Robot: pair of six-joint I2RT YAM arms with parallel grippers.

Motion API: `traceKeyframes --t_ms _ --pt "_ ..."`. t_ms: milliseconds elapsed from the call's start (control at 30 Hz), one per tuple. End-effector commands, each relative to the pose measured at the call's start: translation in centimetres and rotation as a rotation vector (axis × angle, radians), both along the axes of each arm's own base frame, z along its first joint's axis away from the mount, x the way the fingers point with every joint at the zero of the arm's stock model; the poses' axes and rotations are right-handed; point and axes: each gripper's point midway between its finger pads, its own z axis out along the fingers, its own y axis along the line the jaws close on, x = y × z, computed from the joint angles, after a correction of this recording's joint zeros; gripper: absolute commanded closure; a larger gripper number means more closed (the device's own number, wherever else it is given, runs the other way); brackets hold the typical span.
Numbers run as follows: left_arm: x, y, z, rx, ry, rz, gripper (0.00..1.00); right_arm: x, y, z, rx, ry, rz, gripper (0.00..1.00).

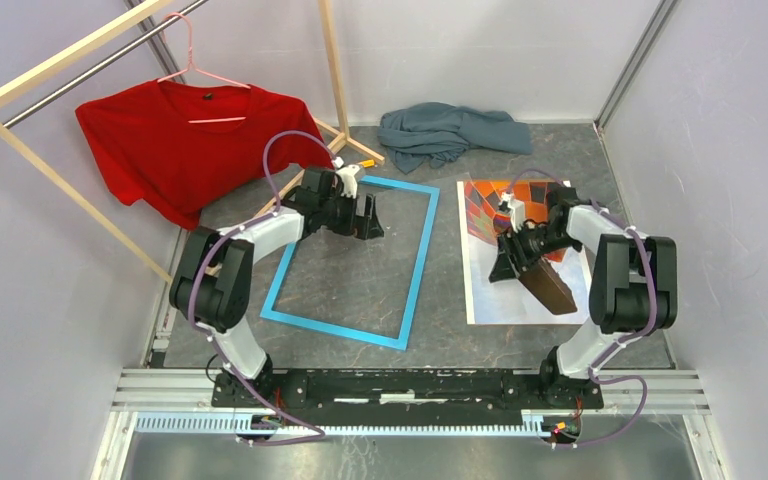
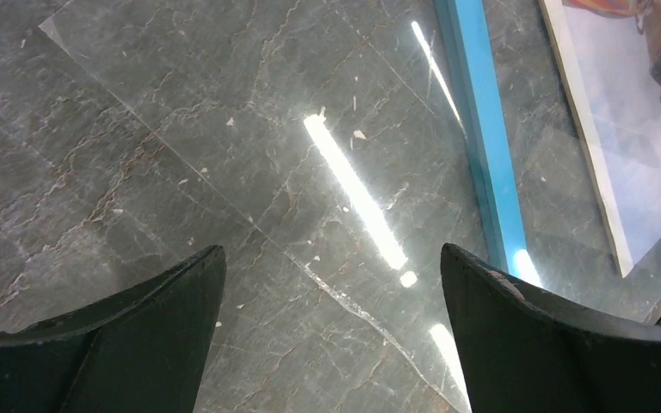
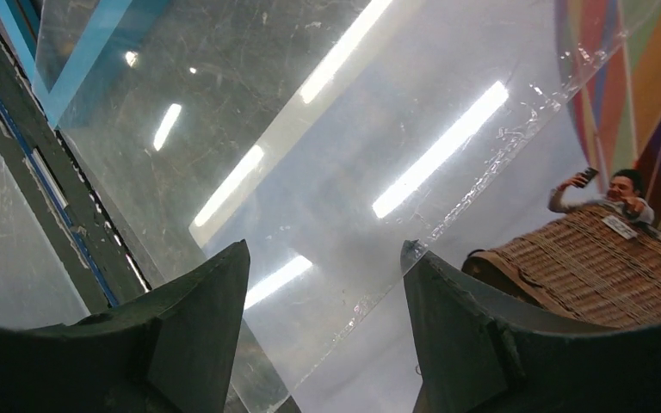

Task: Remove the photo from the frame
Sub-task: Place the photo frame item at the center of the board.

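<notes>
The light-blue frame (image 1: 420, 262) lies flat on the grey table, left of centre, with bare tabletop showing inside it. The photo (image 1: 495, 300), a hot-air balloon print with a brown basket, lies flat to its right, outside the frame. My left gripper (image 1: 370, 225) hangs open over the frame's far end; its wrist view shows the open left gripper (image 2: 331, 258) over a clear sheet (image 2: 224, 129), with the frame (image 2: 482, 146) and photo (image 2: 620, 146) to the right. My right gripper (image 1: 510, 268) hovers open over the photo (image 3: 602, 258), and the right gripper (image 3: 325, 249) holds nothing.
A clear glazing sheet (image 3: 353, 129) lies flat, its edge overlapping the photo's left side. A red T-shirt (image 1: 185, 140) hangs on a wooden rack (image 1: 40, 160) at the back left. A grey-blue cloth (image 1: 450, 130) lies at the back. Walls close in both sides.
</notes>
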Motion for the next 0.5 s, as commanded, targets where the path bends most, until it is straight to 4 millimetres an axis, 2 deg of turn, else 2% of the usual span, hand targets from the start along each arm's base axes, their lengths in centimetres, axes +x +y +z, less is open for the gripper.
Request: traceKeyframes --t_ms 0,167,200,300,467 --pt "0.1 1.1 1.3 0.021 -0.076 -0.024 0.0 0.0 0.8 0.6 -0.032 -0.046 0.039 0.28" --pt "-0.2 1.7 1.1 0.03 -0.074 -0.021 0.0 -0.4 1.7 0.5 -0.045 -0.047 0.077 0.27" --pt "-0.3 1.9 1.1 0.033 -0.074 -0.021 0.0 -0.7 2.5 0.5 -0.049 -0.048 0.109 0.27" --pt "-0.6 2.3 0.8 0.046 -0.076 -0.018 0.0 -1.0 3.2 0.3 -0.059 -0.047 0.135 0.27" --pt "-1.1 3.1 -0.6 0.082 -0.072 -0.004 0.0 -1.2 3.6 -0.1 -0.077 -0.047 0.152 0.27"
